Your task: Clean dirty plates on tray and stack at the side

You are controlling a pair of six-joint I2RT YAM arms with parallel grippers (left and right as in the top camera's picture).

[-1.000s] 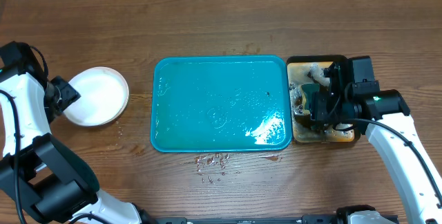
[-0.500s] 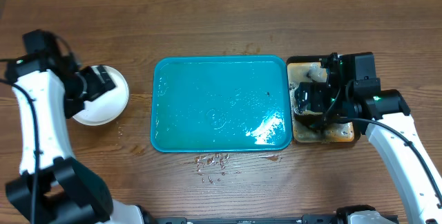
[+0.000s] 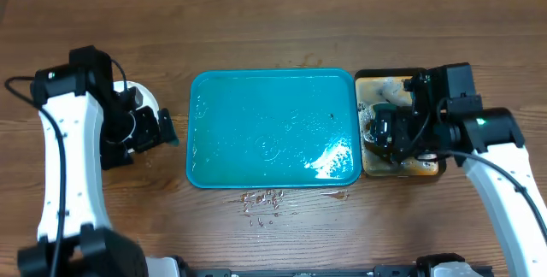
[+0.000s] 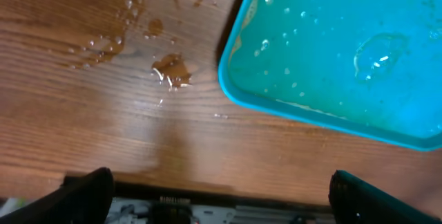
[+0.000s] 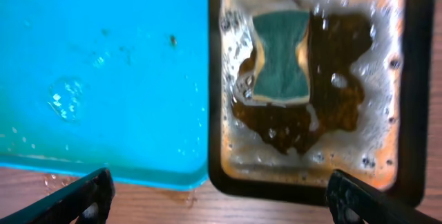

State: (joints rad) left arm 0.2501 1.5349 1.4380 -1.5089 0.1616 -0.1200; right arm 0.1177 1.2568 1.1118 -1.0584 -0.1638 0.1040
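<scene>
My left gripper (image 3: 164, 128) holds nothing, its fingers spread wide above the table (image 3: 273, 20), just left of the wet blue tray (image 3: 256, 97). The plates (image 3: 147, 97) show only as a white edge under my left arm. My right gripper (image 3: 380, 132), fingers also spread wide, hangs over the black tray (image 5: 411, 79), where a sponge (image 5: 281, 57) lies in brown water.

Probably a robotics lab bench rather than a kitchen: a white robot arm (image 3: 64, 166) at each end of a wooden table (image 3: 273, 29), wet teal tray (image 3: 256, 123) and sudsy black tray (image 5: 413, 79) between.

White arm links (image 3: 75, 119) meet black joints (image 3: 450, 80), trailing black cables (image 3: 491, 156).
</scene>
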